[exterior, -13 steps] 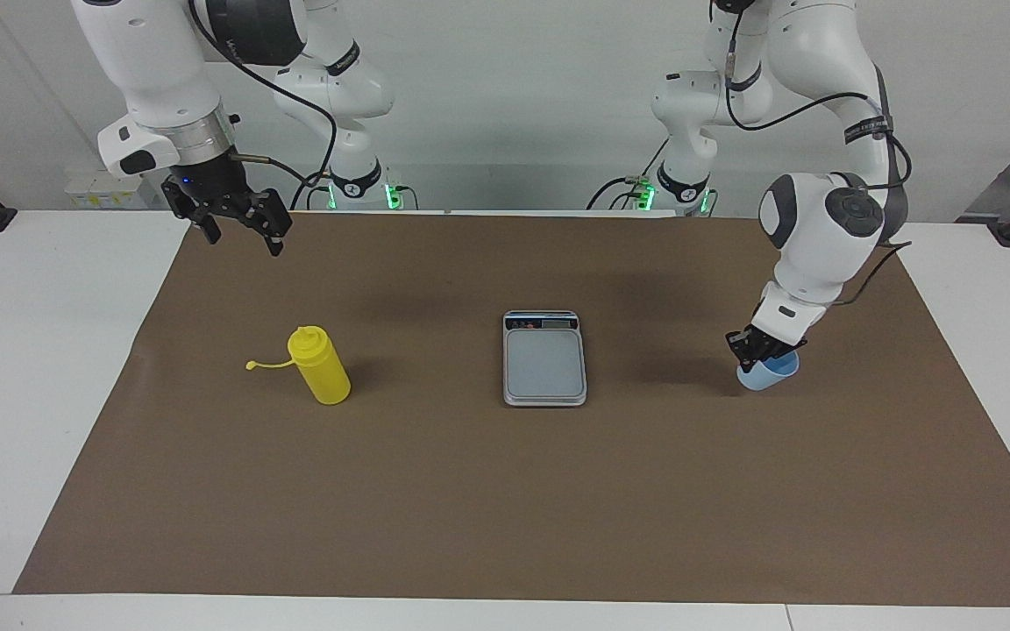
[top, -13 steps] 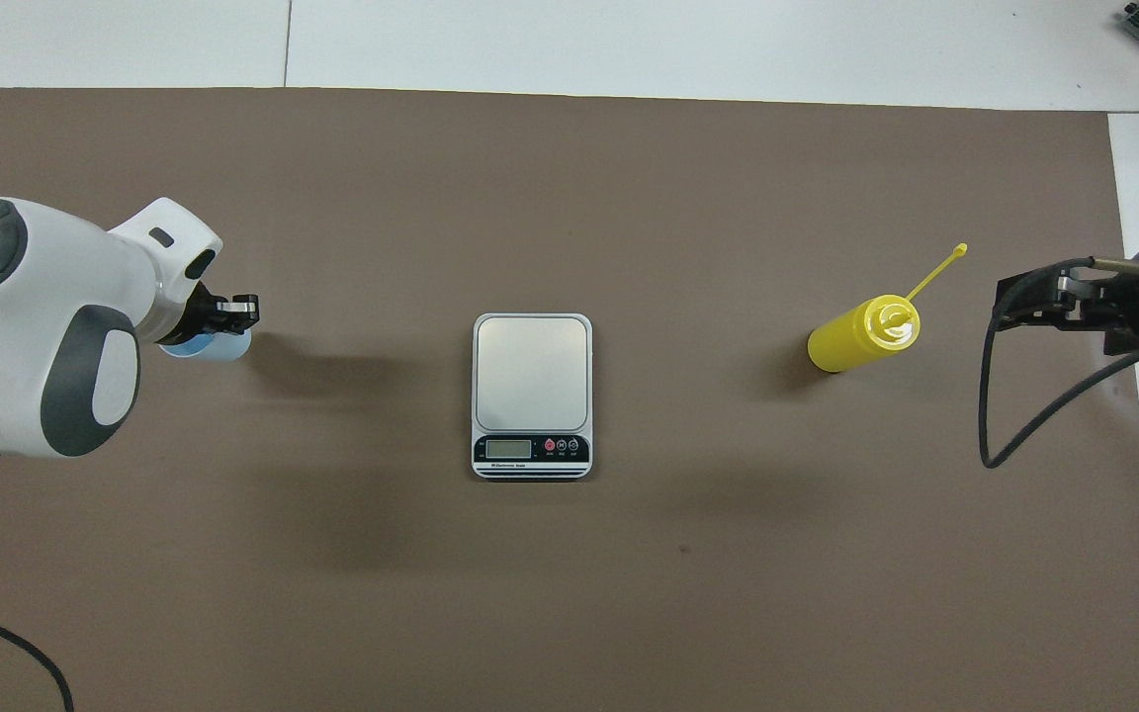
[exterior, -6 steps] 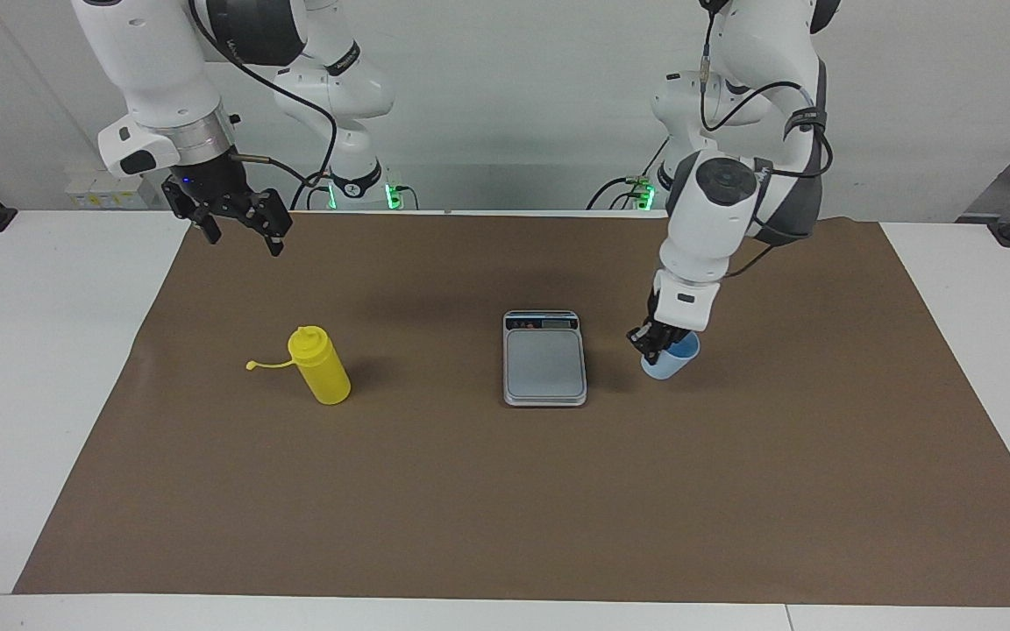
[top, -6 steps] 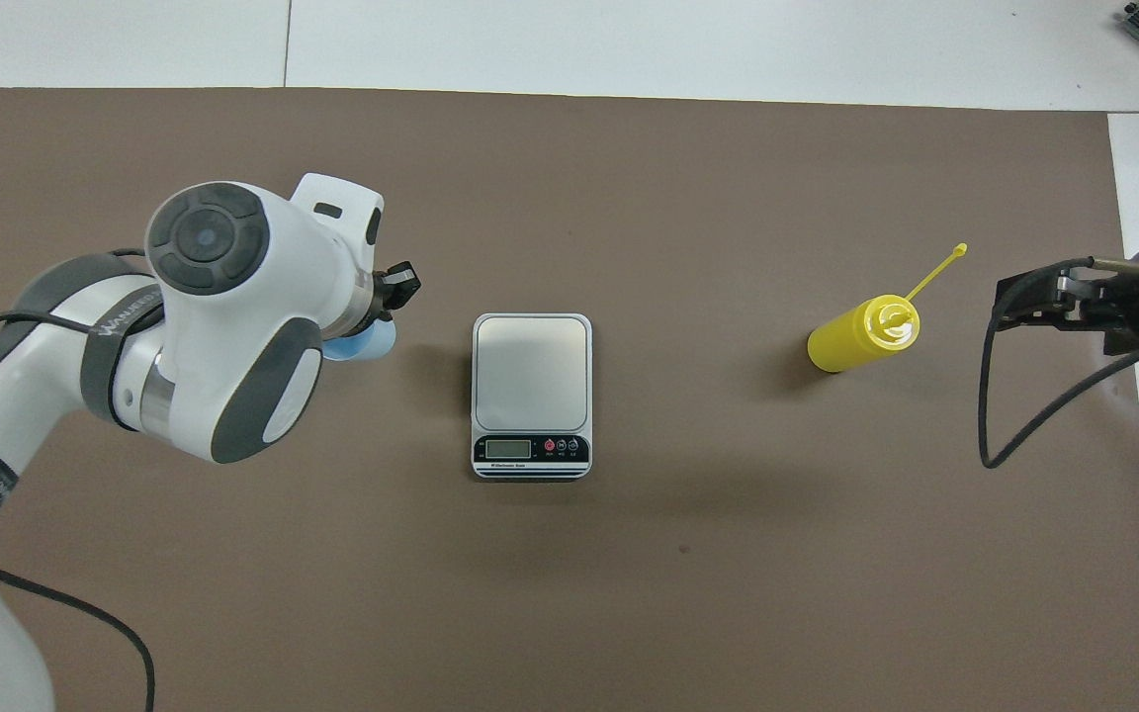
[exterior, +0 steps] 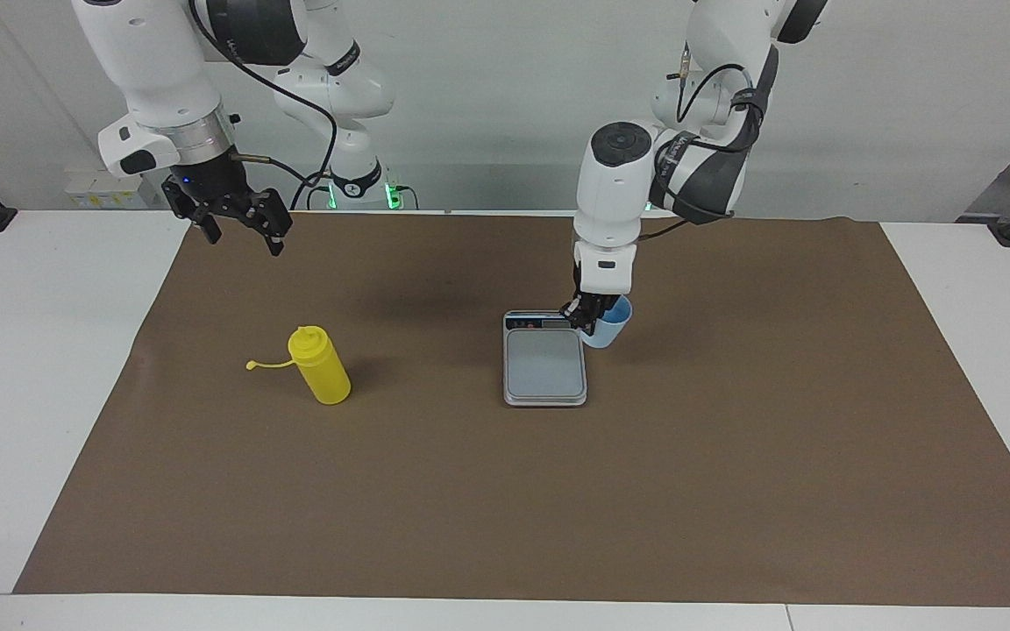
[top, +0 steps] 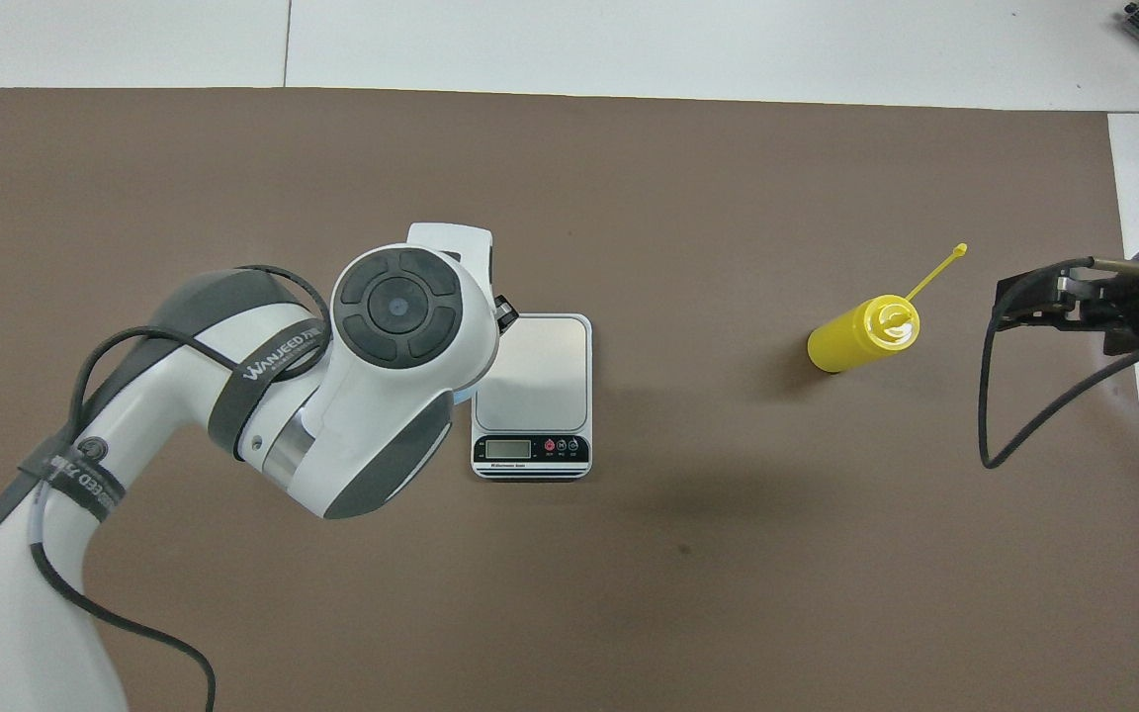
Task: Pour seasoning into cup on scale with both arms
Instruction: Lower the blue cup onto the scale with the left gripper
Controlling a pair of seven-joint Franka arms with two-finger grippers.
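Light-blue plastic cup [exterior: 608, 328], tilted, hangs clenched by its rim in the left gripper [exterior: 586, 317] over the scale's [exterior: 544, 365] edge toward the left arm's end.
Not yet set down; nothing poured. Yellow seasoning bottle [exterior: 321, 365] stands untouched toward the right arm's end, where the right gripper [exterior: 236, 225] waits, spread wide, empty.

light: bright, even, from above | shadows: soft, on brown mat [exterior: 733, 491] | focus: sharp | glare: none

White table [exterior: 49, 368], brown mat [exterior: 505, 491], pale grey wall [exterior: 487, 96]
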